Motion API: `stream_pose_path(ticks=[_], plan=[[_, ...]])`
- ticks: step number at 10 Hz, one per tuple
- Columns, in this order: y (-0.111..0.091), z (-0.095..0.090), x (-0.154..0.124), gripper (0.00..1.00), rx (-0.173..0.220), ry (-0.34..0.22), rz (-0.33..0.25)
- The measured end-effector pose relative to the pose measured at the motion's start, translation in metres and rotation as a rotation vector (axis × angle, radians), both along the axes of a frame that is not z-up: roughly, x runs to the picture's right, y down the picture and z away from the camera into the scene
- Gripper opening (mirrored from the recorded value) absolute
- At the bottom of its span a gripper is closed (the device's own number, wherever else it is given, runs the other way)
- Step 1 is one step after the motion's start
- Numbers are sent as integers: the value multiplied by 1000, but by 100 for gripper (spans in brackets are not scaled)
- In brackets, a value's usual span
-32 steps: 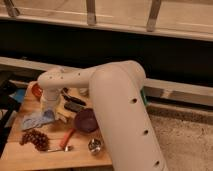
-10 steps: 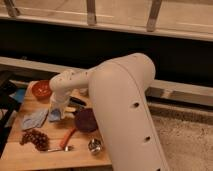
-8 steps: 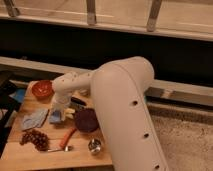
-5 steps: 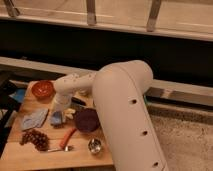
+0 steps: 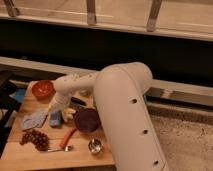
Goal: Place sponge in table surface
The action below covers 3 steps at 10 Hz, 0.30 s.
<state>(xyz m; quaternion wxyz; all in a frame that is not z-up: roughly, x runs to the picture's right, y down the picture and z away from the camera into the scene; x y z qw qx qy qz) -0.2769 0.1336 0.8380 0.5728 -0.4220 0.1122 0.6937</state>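
Note:
A small blue sponge (image 5: 55, 118) lies on the wooden table (image 5: 30, 157), between a grey-blue cloth (image 5: 34, 120) and a dark purple bowl (image 5: 87, 120). My gripper (image 5: 57, 107) is at the end of the white arm, right above the sponge's far end. I cannot tell whether it still touches the sponge. The big white arm (image 5: 125, 115) fills the middle of the view and hides the table's right part.
An orange bowl (image 5: 43, 89) stands at the table's far left. Dark grapes (image 5: 34, 138), an orange carrot-like piece (image 5: 67, 138), a spoon (image 5: 57, 148) and a small metal cup (image 5: 95, 146) lie near the front. A black item (image 5: 78, 102) lies behind the purple bowl.
The arm's end has come from near the orange bowl down to the spot beside the cloth. The blue sponge now shows on the table under it.

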Motion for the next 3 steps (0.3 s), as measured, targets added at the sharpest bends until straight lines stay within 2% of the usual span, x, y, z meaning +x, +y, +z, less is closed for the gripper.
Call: stream_pose_path(ticks=[1, 3], plan=[[-3, -4, -2, 66, 11, -30, -10], [-6, -7, -4, 66, 18, -46, -15]])
